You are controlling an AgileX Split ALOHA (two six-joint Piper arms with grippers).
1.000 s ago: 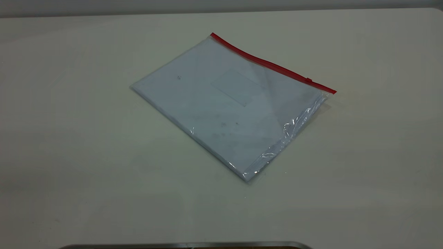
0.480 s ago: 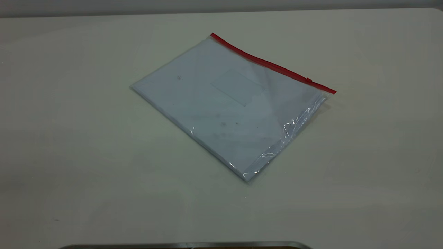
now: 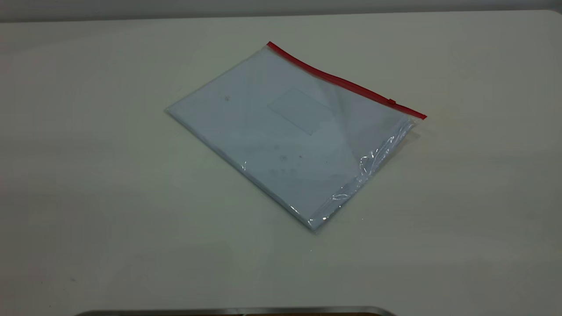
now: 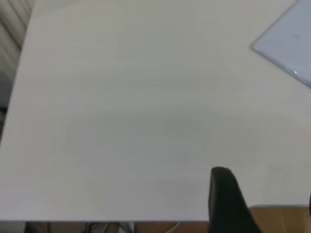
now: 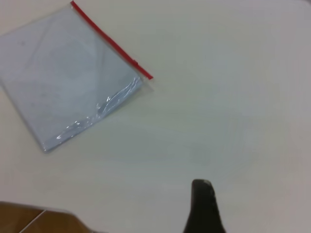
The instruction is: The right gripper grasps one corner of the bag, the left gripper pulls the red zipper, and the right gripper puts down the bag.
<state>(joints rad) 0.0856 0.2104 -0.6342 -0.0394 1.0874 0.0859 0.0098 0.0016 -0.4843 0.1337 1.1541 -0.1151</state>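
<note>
Neither arm shows in the exterior view. Each wrist view shows one dark finger only: left gripper point(image 4: 228, 201) and right gripper point(image 5: 204, 206), both over the near edge of the worktop point(image 3: 109, 210). The left set of fingers is spread. Can't tell whether the right set is spread or closed. Nothing held.

The bag point(image 3: 290, 131) lies flat around the middle of the worktop, slightly toward the far edge, rotated so one corner points at the near edge. Well apart from both grippers.

Handling, my read: light, thin, floppy film with white sheets inside adding some stiffness. Slick surface, so a pinch could slip. Flat on the worktop means little to get under. Best hold looks like the crinkled right-hand corner just under the zipper end, where the film wrinkles and stands slightly proud of the sheets.

Looks: clear glossy pouch, glare along the right-side short edge, faint rectangular label pocket near centre.

Farthest: the red zipper point(image 3: 342, 81) runs along the long edge facing the far right corner, slider tab point(image 3: 391, 102) close to its right end. Tab is tiny, so the right gripper needs precise placement.
</note>
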